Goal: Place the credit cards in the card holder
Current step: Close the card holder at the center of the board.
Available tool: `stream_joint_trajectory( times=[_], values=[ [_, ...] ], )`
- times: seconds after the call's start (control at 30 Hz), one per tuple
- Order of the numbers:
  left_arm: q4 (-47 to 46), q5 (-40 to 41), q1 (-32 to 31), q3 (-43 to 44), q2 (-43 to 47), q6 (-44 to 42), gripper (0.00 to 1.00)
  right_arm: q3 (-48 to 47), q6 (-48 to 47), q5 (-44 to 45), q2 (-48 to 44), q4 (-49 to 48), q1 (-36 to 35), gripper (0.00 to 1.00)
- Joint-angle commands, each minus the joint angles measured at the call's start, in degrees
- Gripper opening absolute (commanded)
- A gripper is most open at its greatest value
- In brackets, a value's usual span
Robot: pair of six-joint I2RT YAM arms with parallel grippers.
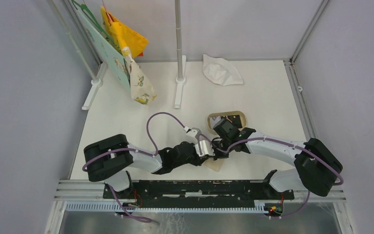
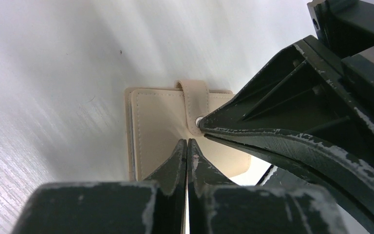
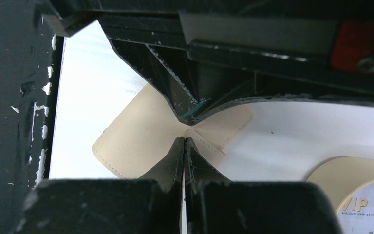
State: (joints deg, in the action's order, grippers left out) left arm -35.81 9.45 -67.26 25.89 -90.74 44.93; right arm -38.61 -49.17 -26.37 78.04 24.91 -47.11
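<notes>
Evidently left pincer [image 2: 187, 143] and right pincer [image 3: 183, 141] both pressed together at closed card holder [image 2: 158, 122]; pin body, peel tab [image 2: 195, 102] slowly.

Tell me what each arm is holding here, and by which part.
The card holder: right fingers appear closed on its snap strap end. The left fingers, shut, touch the cover beside it; whether they pinch anything cannot be told.

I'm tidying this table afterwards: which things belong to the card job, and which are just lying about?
Job: beige wallet; printed card, in the tan tray.
Lying about: white cloth; yellow cloth; patterned bag; pole stand.
</notes>
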Motion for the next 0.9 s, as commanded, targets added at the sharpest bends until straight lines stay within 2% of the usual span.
stream_joint_trajectory(
  times=[0.0,0.87],
  values=[
    [-3.8,-0.8,-0.2,-0.5,2.3,-1.6,0.02,3.8,-0.8,4.1,0.8,5.8,-0.3,0.00],
    [-5.9,-0.9,-0.2,-1.6,3.5,-0.7,0.02,8.0,-1.3,5.2,-0.2,6.7,-1.0,0.00]
  ],
)
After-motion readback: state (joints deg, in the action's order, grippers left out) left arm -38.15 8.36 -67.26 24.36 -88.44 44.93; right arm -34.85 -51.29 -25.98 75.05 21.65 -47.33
